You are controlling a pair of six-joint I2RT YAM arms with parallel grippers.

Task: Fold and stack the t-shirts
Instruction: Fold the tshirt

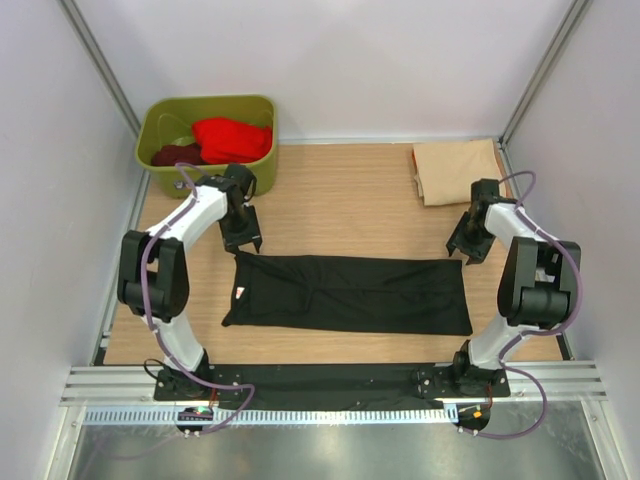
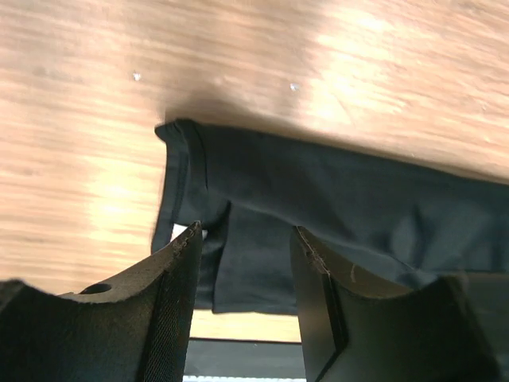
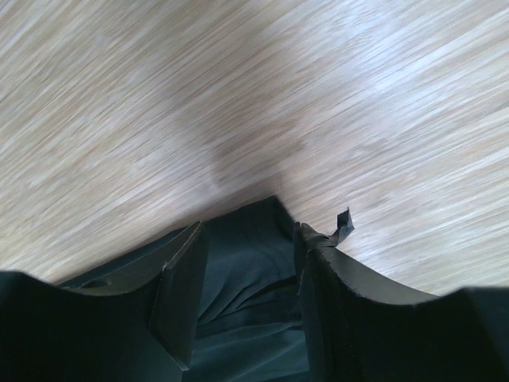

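The black t-shirt (image 1: 350, 295) lies flat on the wooden table (image 1: 340, 190), folded into a long strip with its white neck label (image 2: 181, 231) at the left end. My left gripper (image 1: 243, 238) is open and empty over the shirt's far left corner; the shirt (image 2: 334, 199) shows between the jaws (image 2: 242, 235). My right gripper (image 1: 467, 248) is open and empty over the far right corner; the cloth (image 3: 246, 263) shows in its gap (image 3: 250, 231). The beige t-shirt (image 1: 457, 170) lies folded at the back right. The red t-shirt (image 1: 232, 138) and maroon t-shirt (image 1: 178, 155) sit bunched in the tub.
The olive-green tub (image 1: 210, 101) stands at the back left corner. White walls enclose the table on three sides. A black strip and metal rail (image 1: 330, 385) run along the near edge by the arm bases.
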